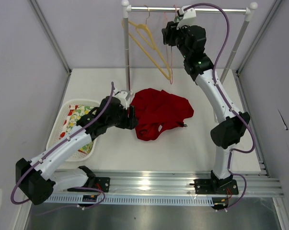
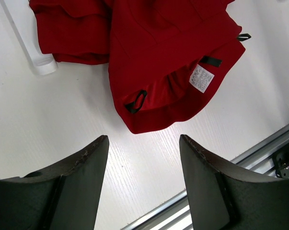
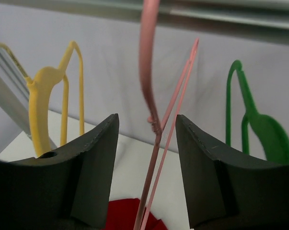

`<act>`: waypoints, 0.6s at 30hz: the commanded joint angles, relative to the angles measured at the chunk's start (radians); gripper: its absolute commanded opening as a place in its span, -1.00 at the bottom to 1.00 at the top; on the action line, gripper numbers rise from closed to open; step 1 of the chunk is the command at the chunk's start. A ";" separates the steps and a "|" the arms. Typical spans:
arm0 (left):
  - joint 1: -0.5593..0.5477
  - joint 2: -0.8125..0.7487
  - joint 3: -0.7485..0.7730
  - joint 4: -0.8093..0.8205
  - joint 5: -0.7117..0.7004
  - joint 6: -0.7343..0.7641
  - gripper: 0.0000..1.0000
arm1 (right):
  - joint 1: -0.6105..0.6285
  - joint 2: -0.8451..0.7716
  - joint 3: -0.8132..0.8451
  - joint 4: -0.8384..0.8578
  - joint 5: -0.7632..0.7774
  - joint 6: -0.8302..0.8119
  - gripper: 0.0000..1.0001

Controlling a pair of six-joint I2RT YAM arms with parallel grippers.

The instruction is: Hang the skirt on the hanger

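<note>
White table (image 1: 192, 148) w/ pale walls round it, rack rail (image 1: 211, 9) across the far side. The skirt (image 1: 161, 112) lies crumpled mid-table, prob. so the left gripper (image 2: 143, 139), fingers apart and empty just left of its hem, can take an edge. Up at the rail the right gripper (image 3: 146, 122) is spread w/ the hanger (image 3: 145, 72) neck btwn its fingers, not clamped, seemingly lined up to grab it, yellow hanger (image 3: 41, 100) left, green hanger (image 3: 266, 132) right.

- Setting?
- Robot lab test cell. Plain grey panel walls (image 1: 19, 48) box in a white table (image 1: 192, 148). The left arm (image 1: 63, 148) and right arm (image 1: 216, 96) are bolted to an aluminium rail (image 1: 154, 183).
- Anything domestic?
- Props only: a garment rack (image 1: 154, 8) and a laundry basket (image 1: 82, 101).
</note>
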 commanded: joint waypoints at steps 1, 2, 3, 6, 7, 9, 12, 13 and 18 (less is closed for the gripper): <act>0.005 -0.025 0.027 0.003 -0.018 0.030 0.33 | 0.003 -0.014 0.017 0.110 0.062 -0.044 0.11; 0.005 -0.025 0.029 0.004 -0.018 0.032 0.33 | 0.001 -0.015 0.010 0.113 0.065 -0.046 0.08; 0.005 -0.019 0.030 0.006 -0.018 0.032 0.33 | 0.001 -0.014 0.009 0.110 0.067 -0.047 0.00; 0.005 -0.008 0.035 0.012 -0.013 0.032 0.33 | 0.001 -0.021 -0.014 0.127 0.073 -0.053 -0.21; 0.005 -0.002 0.033 0.016 -0.013 0.032 0.33 | 0.000 -0.029 -0.054 0.142 0.076 -0.053 -0.27; 0.005 0.002 0.032 0.018 -0.010 0.032 0.33 | -0.002 -0.047 -0.079 0.166 0.084 -0.055 -0.52; 0.005 0.011 0.027 0.023 -0.010 0.032 0.33 | -0.002 -0.050 -0.077 0.159 0.087 -0.066 -0.77; 0.005 0.016 0.027 0.026 -0.010 0.032 0.33 | -0.002 -0.058 -0.077 0.159 0.087 -0.070 -0.84; 0.005 0.024 0.030 0.035 -0.008 0.030 0.33 | -0.016 -0.078 -0.037 0.134 0.050 -0.058 -0.99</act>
